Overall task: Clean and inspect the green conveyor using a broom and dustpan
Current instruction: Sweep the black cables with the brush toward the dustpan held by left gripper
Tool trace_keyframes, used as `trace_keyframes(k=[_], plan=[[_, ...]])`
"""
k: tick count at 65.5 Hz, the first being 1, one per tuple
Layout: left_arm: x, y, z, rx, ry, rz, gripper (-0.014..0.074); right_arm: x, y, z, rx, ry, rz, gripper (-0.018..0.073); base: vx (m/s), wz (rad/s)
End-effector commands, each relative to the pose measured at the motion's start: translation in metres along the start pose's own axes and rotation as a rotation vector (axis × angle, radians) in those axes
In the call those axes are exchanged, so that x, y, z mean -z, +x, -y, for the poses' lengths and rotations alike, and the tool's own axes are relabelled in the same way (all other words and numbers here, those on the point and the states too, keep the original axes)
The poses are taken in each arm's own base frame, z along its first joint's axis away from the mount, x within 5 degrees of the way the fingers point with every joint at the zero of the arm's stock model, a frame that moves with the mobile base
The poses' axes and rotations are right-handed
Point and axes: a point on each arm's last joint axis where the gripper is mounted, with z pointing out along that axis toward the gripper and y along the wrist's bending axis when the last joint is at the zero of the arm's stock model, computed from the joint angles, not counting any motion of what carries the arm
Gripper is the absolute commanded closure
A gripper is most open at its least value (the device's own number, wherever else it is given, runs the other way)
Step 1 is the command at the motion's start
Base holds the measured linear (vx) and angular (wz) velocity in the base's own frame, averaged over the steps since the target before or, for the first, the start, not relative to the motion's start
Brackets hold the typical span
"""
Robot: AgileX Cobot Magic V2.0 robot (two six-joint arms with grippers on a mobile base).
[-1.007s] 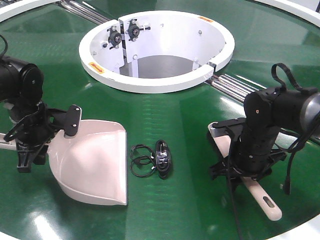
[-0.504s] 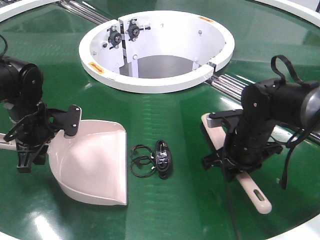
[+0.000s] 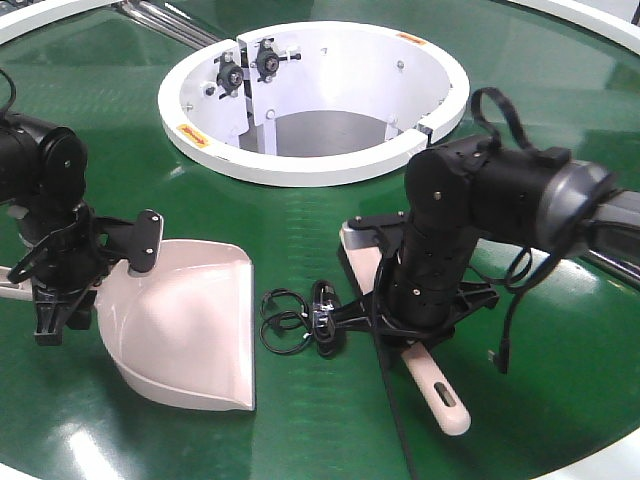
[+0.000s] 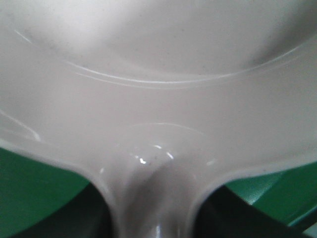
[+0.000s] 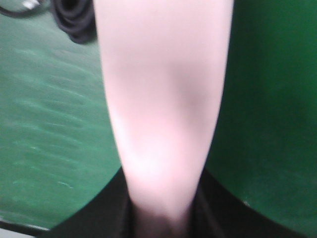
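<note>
The green conveyor (image 3: 330, 215) fills the front view. On its left lies the pale dustpan (image 3: 190, 330), mouth facing right. My left gripper (image 3: 55, 290) is shut on the dustpan's handle at the pan's back wall (image 4: 158, 99); the handle runs down between the jaws (image 4: 153, 218). At the right lies the broom (image 3: 440, 390), slotted handle end pointing to the near edge, head (image 3: 360, 245) pointing away. My right gripper (image 3: 415, 310) is shut on the broom (image 5: 163, 89) near its middle. The head lies just right of a black cable bundle (image 3: 315, 320).
The cable bundle (image 5: 74, 20) lies between dustpan mouth and broom. A white ring-shaped hub opening (image 3: 300, 170) sits behind. Steel roller strips (image 3: 170, 20) run at the top left. The conveyor's white outer rim (image 3: 600, 465) curves along the near right.
My right arm has slid the broom leftward across the belt, from the right side up to the cable bundle. The left arm and dustpan have not moved.
</note>
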Motion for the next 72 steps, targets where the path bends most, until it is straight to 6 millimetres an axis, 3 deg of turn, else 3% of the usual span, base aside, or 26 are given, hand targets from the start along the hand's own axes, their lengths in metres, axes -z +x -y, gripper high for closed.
trace_keyframes(k=[1, 12, 22, 48, 63, 72], plan=[[0.023, 0.002, 0.001, 0.01, -0.06, 0.019, 0.0603, 0.013, -0.001, -0.001, -0.014, -0.007, 0.012, 0.0565, 0.0, 0.0], [0.023, 0.002, 0.001, 0.01, -0.06, 0.019, 0.0603, 0.001, -0.004, -0.002, -0.048, 0.004, -0.034, 0.0564, 0.0, 0.0], [0.023, 0.002, 0.001, 0.01, -0.06, 0.019, 0.0603, -0.008, -0.005, -0.015, -0.034, -0.009, -0.049, 0.0564, 0.0, 0.0], [0.023, 0.002, 0.001, 0.01, -0.059, 0.019, 0.0603, -0.014, -0.033, -0.096, 0.115, -0.166, -0.085, 0.0564, 0.0, 0.0], [0.023, 0.002, 0.001, 0.01, -0.059, 0.019, 0.0603, 0.002, -0.041, -0.146, 0.223, -0.297, -0.017, 0.0564, 0.0, 0.0], [0.023, 0.002, 0.001, 0.01, -0.059, 0.019, 0.0603, 0.014, -0.042, -0.156, 0.244, -0.329, 0.022, 0.0564, 0.0, 0.0]])
